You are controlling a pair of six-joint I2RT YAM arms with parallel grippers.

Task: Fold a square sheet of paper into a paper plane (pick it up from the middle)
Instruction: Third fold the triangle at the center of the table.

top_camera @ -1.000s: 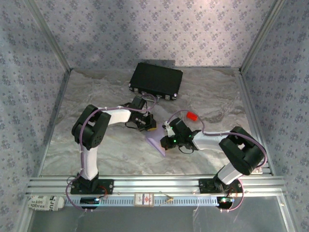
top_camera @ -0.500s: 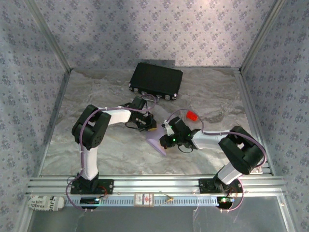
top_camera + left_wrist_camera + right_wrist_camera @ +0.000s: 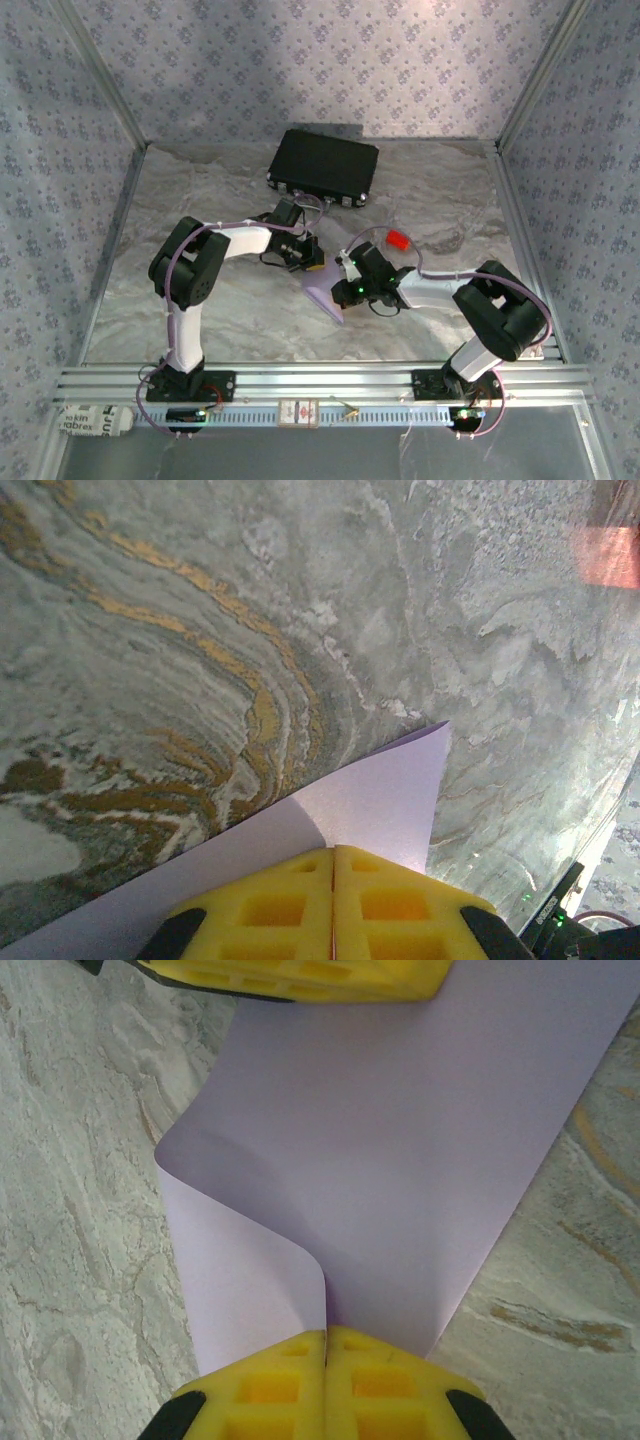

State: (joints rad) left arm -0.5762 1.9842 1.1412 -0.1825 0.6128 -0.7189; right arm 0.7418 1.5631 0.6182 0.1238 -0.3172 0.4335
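The square sheet of paper [image 3: 326, 296], pale lilac, is held just above the marble table between both arms. My left gripper [image 3: 313, 266] is shut on its far edge, yellow fingertips pressed together over the paper [image 3: 375, 800]. My right gripper [image 3: 346, 290] is shut on the opposite edge. In the right wrist view the sheet [image 3: 400, 1150] bows into a soft roll from my right gripper [image 3: 326, 1332] up to the left gripper's yellow fingers [image 3: 300, 975]. It carries no sharp crease. The paper plane is out of view.
A black case [image 3: 323, 166] lies at the back of the table. A small red block [image 3: 397, 240] sits just behind the right forearm and shows blurred [image 3: 605, 555] in the left wrist view. Patterned walls close off three sides. An aluminium rail [image 3: 320, 385] runs along the near edge.
My right gripper has stayed still, and the sheet bows as before. Both grips on the paper have held.
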